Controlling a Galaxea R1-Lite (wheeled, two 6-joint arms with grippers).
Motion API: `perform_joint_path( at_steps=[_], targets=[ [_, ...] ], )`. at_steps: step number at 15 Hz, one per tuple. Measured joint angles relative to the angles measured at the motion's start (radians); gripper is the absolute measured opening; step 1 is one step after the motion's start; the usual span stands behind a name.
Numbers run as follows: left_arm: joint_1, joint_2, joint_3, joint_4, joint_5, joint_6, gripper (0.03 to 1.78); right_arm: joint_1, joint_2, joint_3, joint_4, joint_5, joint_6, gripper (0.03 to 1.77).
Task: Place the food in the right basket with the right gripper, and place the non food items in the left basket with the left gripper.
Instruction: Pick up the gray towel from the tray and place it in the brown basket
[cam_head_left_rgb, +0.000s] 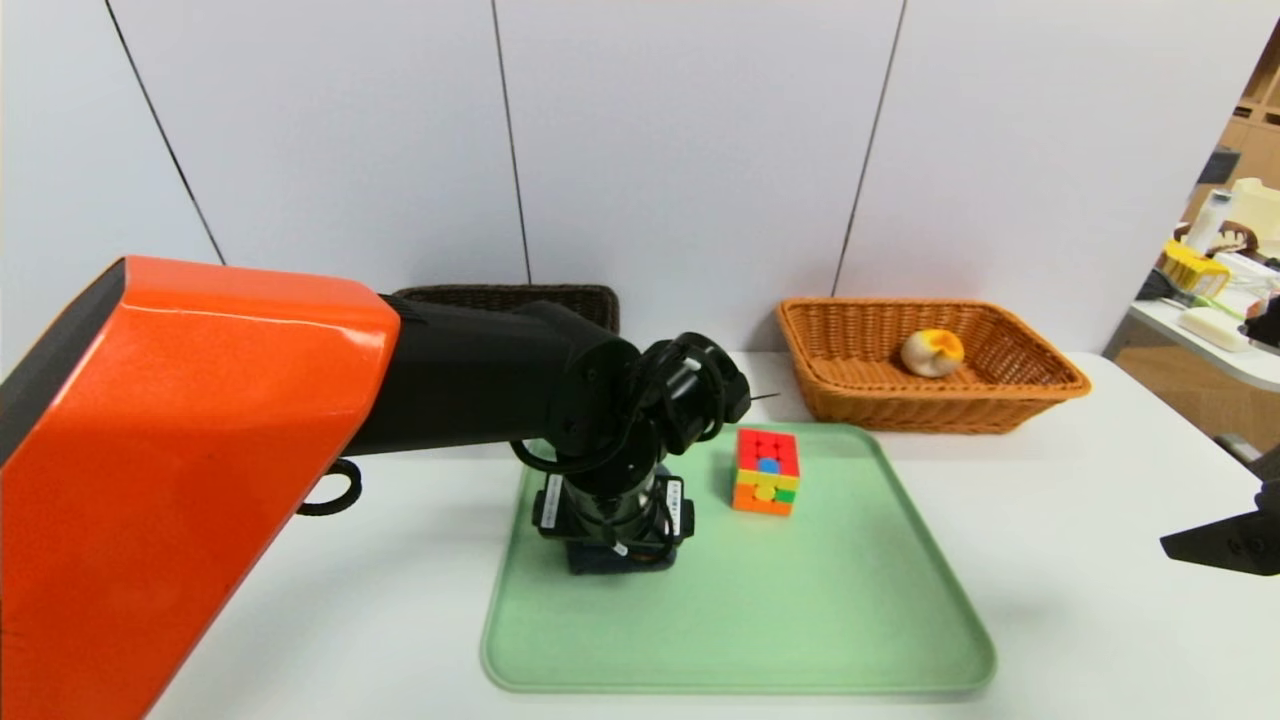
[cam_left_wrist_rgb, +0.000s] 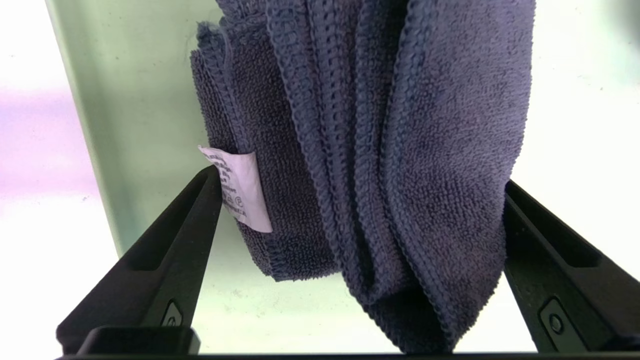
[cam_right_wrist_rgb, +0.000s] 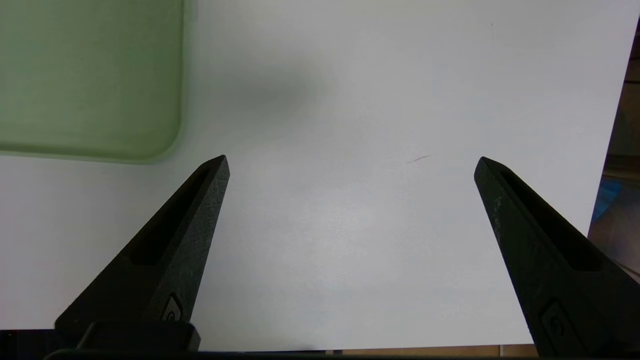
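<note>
Cloth (cam_left_wrist_rgb: 400, 165) on green tray (cam_head_left_rgb: 800, 620) — left pincer (cam_left_wrist_rgb: 362, 182) spread open around it, white table (cam_head_left_rgb: 680, 150) beyond.

Below the left hand (cam_left_wrist_rgb: 362, 215), dark navy cloth (cam_left_wrist_rgb: 450, 125) with a white tag (cam_left_wrist_rgb: 245, 190), on pale green (cam_head_left_rgb: 800, 620); beside the hand, a cube (cam_head_left_rgb: 767, 472) checkered red, yellow, orange, blue and green.

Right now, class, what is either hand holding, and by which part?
Nothing is held. The left hand is open around the dark cloth on the tray; the right hand is open over the table.
</note>
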Motion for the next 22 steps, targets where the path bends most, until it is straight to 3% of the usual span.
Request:
perform_joint_path(
  at_steps=[5,8,9,10,22],
  targets=[
    [0.0,-0.001,0.0,0.0,-0.001,-0.002,1.01,0.0,0.0,0.0,0.0,0.0,0.0,1.7],
    [-0.001,-0.006,0.001,0.008,-0.003,-0.002,0.73,-0.001,0.001,0.0,0.0,0.0,0.001,1.7],
    [-0.002,-0.012,0.001,0.01,-0.003,-0.001,0.4,-0.001,0.001,0.0,0.0,0.0,0.001,1.7],
    [-0.004,-0.021,0.001,0.013,-0.003,-0.001,0.34,-0.001,0.001,0.001,0.0,0.0,0.001,1.7],
    [-0.013,-0.319,0.044,0.045,-0.003,0.042,0.34,-0.002,-0.019,0.016,0.002,0.003,0.0,1.7]
  ],
)
